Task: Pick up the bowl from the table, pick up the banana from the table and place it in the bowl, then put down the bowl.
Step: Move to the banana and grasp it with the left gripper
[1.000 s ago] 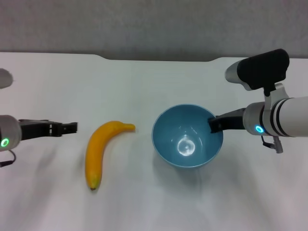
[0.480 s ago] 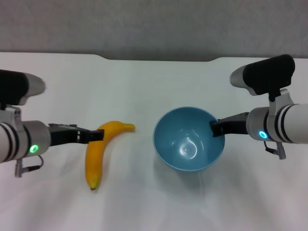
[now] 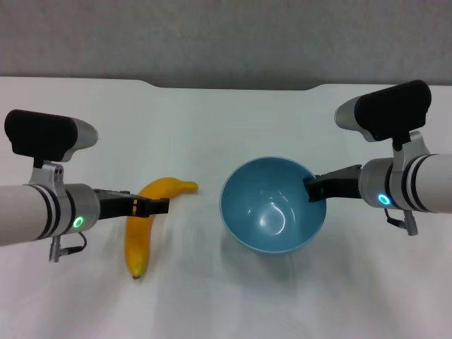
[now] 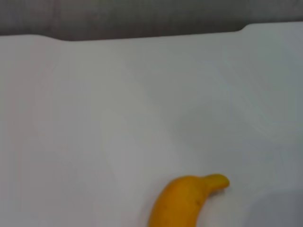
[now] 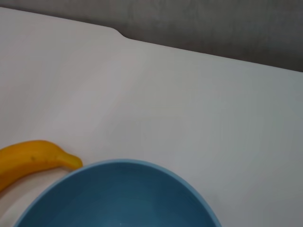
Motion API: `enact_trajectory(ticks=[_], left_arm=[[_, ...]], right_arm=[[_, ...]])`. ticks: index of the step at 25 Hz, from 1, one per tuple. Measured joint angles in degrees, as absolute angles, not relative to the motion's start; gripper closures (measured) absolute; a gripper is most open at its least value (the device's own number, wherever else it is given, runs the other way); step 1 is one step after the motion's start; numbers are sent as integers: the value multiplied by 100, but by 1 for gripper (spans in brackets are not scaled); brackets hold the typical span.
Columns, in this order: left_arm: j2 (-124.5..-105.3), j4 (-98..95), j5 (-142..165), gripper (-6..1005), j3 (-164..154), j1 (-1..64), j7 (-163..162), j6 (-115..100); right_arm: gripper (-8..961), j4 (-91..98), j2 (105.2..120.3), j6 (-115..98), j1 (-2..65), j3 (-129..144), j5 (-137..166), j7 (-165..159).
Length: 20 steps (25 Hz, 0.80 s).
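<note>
The light blue bowl [image 3: 272, 212] is right of the middle of the white table [image 3: 212, 120]. My right gripper [image 3: 313, 188] is shut on the bowl's right rim and holds it slightly tilted, just off the table. The yellow-orange banana [image 3: 138, 244] lies to the left of the bowl, stem toward it. My left gripper [image 3: 161, 206] reaches in from the left and is over the banana's upper half. The banana's stem end shows in the left wrist view [image 4: 182, 201]. The right wrist view shows the bowl [image 5: 118, 198] and the banana [image 5: 28, 161].
The table's far edge has a shallow notch [image 3: 233, 87] with a grey wall behind it. Bare white tabletop lies in front of the bowl and the banana.
My left arm has moved right, from the table's left side to over the banana. The bowl in my right gripper has shifted slightly left.
</note>
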<state>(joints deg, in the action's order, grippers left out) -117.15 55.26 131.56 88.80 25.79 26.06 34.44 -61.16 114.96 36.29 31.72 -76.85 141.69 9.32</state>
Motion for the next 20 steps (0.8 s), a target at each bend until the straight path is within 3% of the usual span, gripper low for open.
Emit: enact_trajectory(ticks=[20], left_arm=[[-11732,4634,13157,107,8771,2840,2341,2890]], right_arm=[[912,-6342,11494,3630,3121,-7593,14168,932]])
